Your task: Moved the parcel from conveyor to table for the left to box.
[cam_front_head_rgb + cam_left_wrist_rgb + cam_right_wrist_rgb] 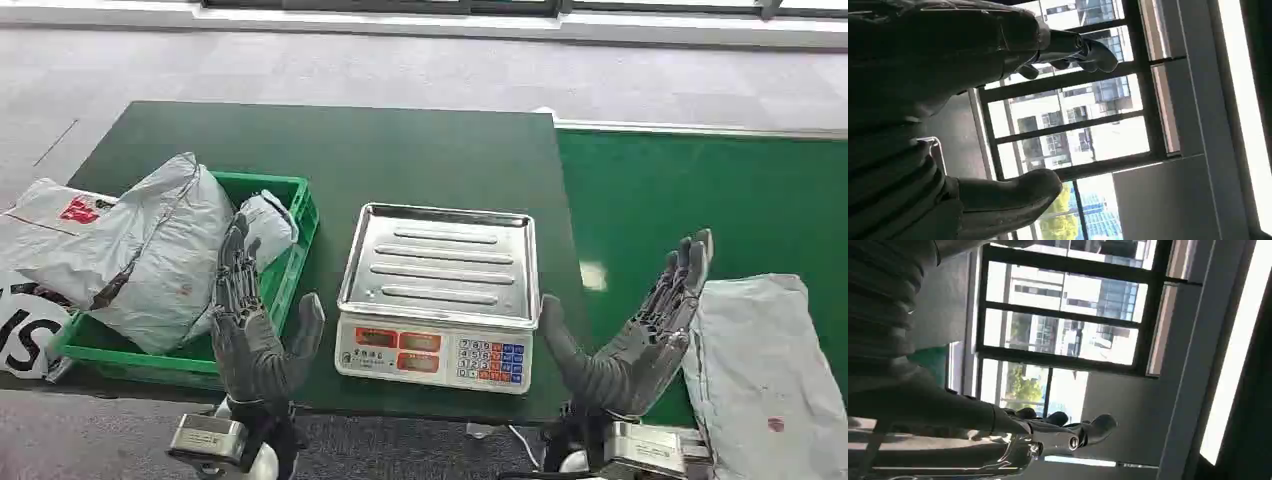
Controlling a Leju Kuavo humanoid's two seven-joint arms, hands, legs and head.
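A grey parcel (762, 365) lies flat on the green conveyor (690, 200) at the near right. My right hand (640, 335) is raised just left of it, fingers spread and pointing up, holding nothing. My left hand (250, 325) is raised the same way at the table's front, in front of the green box (295, 215), also holding nothing. The box holds grey parcels (165, 250) piled above its rim. In the wrist views each hand (948, 100) (948, 410) stands against bright windows with its fingers apart.
A silver weighing scale (440, 285) with a steel pan stands on the dark green table (330, 150) between my hands. More white and grey bags (40, 260) spill past the box at the left edge. Grey floor lies beyond the table.
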